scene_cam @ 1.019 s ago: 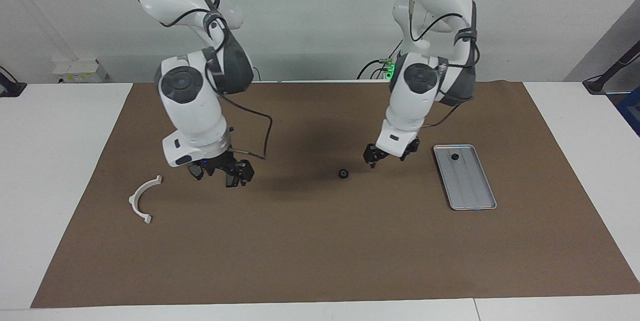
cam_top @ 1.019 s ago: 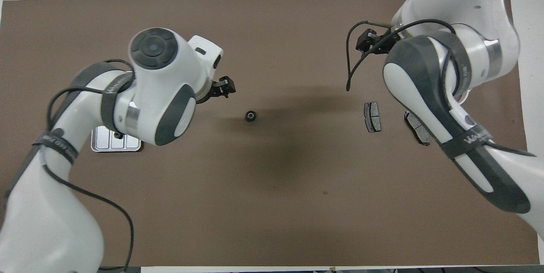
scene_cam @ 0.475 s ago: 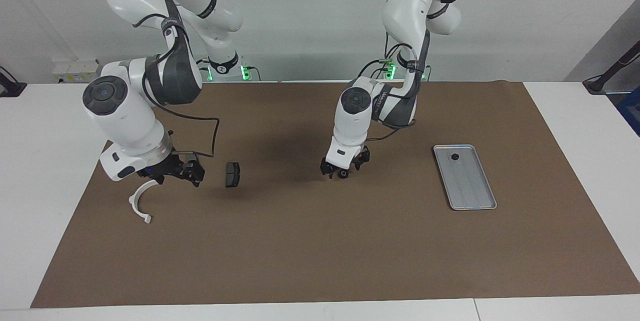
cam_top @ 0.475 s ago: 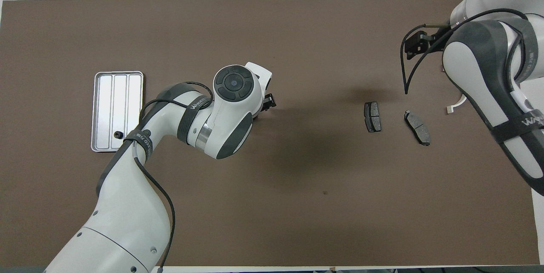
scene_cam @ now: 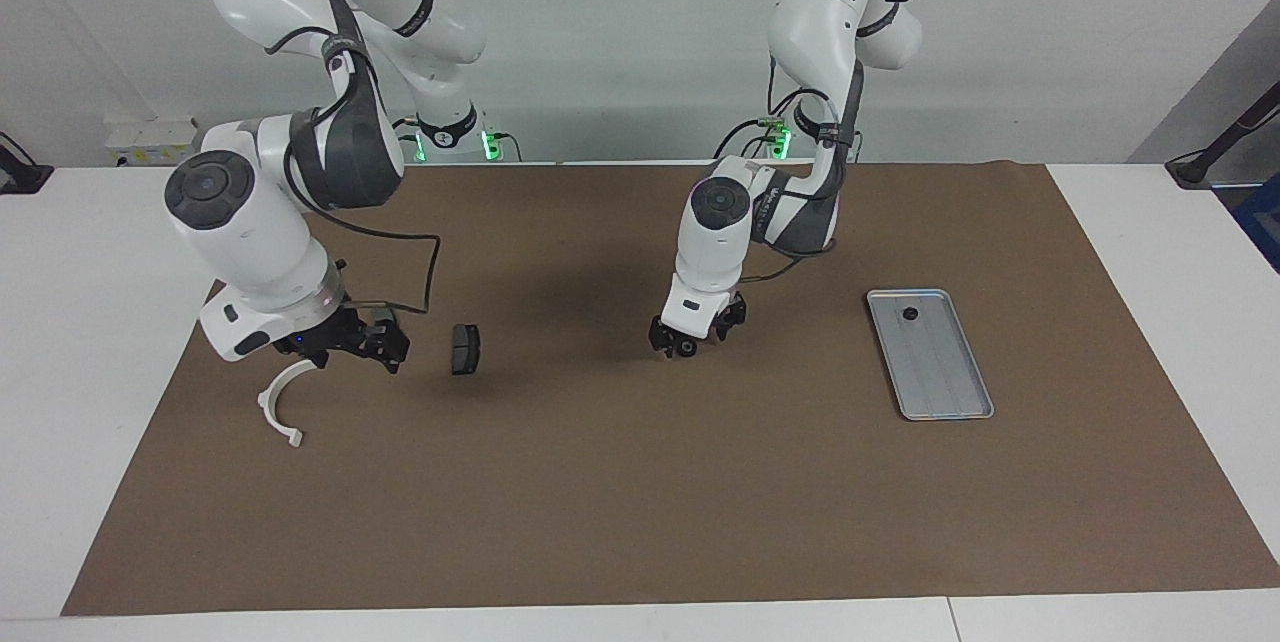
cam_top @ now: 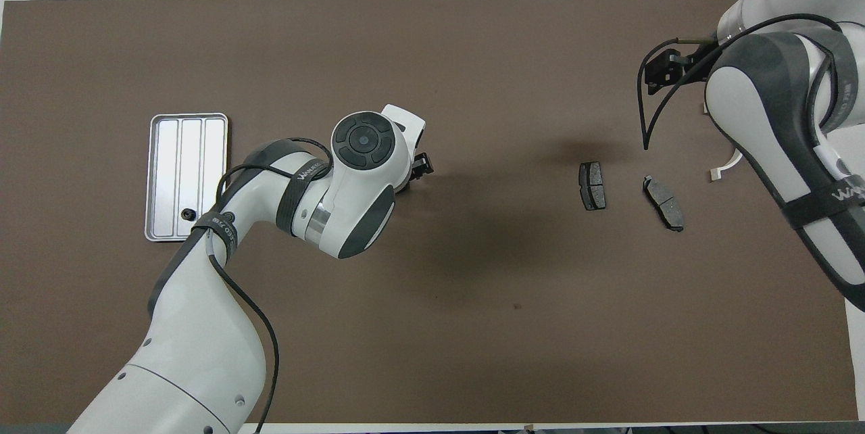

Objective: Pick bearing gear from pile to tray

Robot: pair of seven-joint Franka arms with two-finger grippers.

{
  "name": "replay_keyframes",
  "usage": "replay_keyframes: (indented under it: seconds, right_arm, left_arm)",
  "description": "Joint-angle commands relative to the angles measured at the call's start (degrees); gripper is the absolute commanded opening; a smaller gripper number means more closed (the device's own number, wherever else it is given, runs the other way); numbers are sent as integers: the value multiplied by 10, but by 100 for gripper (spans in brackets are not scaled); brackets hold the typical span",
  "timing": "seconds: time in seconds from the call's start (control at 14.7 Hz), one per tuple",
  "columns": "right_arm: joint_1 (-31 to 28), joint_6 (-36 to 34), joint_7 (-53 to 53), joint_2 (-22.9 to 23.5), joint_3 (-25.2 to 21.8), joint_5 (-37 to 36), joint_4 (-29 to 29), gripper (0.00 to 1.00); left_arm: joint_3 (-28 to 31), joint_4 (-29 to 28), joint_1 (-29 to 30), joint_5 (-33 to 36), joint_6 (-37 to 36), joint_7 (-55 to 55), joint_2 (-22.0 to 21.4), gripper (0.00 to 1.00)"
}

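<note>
The bearing gear (scene_cam: 687,348) sat on the brown mat (scene_cam: 640,512) about dead centre of the facing frame. The left hand (scene_cam: 688,340) was down low right at it, fingers spread with the gear between the tips. Couldn't tell if either tip was actually touching it. From overhead the gear was hidden under that arm's wrist.

The tray (scene_cam: 945,392) lay toward the left arm's end at mid-height of the frame, well apart from the gear, with bare mat all the way between them. One small black round piece (scene_cam: 909,314) already sat in the tray's upper end, close to the rim; the rest of its ribbed floor was bare.

Toward the right arm's end, one brake pad (scene_cam: 464,349) lay clear on the mat. The overhead view showed a second pad (cam_top: 663,202) near it, apart. The right hand (scene_cam: 350,352), also spread and holding nothing, hung well above the mat near the white half-ring (scene_cam: 280,404), which lay close to the mat's edge by the white bench (scene_cam: 100,342).

Below the tray and the half-ring, the facing frame showed open mat.
</note>
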Motion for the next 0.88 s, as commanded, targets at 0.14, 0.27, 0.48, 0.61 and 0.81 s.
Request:
replay_keyframes:
  seconds: [0.14, 0.27, 0.48, 0.61, 0.81]
  right_arm:
    - [98, 5, -18, -92, -122, 35, -64, 100]
    - [141, 8, -64, -131, -191, 104, -94, 100]
    - [142, 18, -107, -205, -204, 114, -152, 100]
    - [144, 15, -107, -256, -206, 115, -189, 100]
    - [160, 5, -106, -315, -208, 117, -228, 100]
  left_arm:
    - [1, -44, -5, 4, 23, -12, -26, 74]
    - [1, -44, -5, 4, 27, -20, -26, 69]
    - [2, -49, -9, 4, 28, -41, -27, 54]
    - [2, -51, -12, 4, 28, -52, -30, 41]
    - [3, -37, -1, 5, 16, -52, -29, 18]
